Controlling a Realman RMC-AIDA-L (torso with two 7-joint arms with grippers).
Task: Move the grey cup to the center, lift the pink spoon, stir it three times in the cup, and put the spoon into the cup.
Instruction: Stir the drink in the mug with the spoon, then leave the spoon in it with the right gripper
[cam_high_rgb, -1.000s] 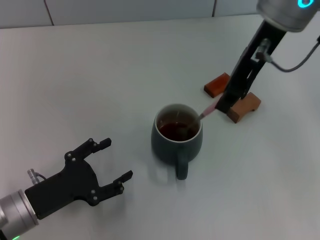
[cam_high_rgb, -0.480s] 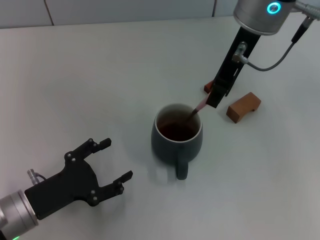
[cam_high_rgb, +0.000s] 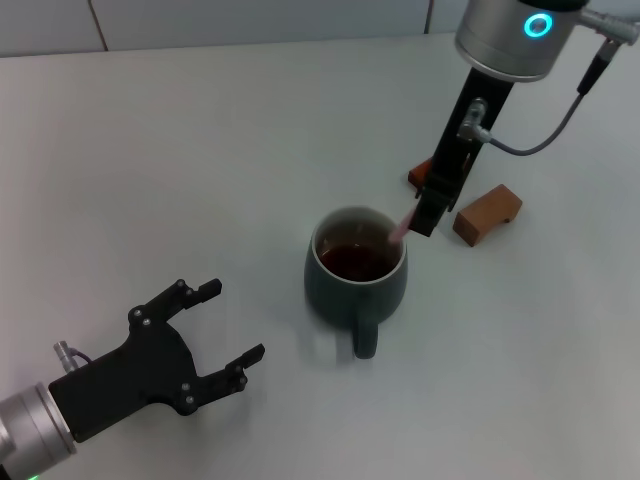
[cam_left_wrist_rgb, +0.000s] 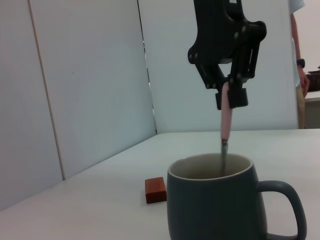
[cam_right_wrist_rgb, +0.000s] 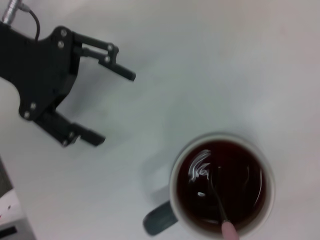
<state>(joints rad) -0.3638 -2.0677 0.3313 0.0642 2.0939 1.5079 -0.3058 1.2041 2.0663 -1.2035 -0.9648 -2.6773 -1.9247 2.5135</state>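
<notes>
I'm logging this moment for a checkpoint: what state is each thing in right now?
grey cup: upright on the table, holding dark liquid, handle toward the robot.
pink spoon: held steeply, bowl dipped in the liquid.
right pincer: shut on the pink spoon's handle, above the cup's rim.
left pincer: open, holding nothing, beside the cup.
brown blocks: lying on the table behind the cup.

left gripper (cam_high_rgb: 222, 330): black, silver screws, silver wrist | right gripper (cam_high_rgb: 424, 221): black, silver wrist, cyan ring, grey cable

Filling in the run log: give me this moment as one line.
right gripper: shut on pink spoon, bowl in grey cup liquid | left gripper: open, idle, near-left of cup | stage: stirring
</notes>
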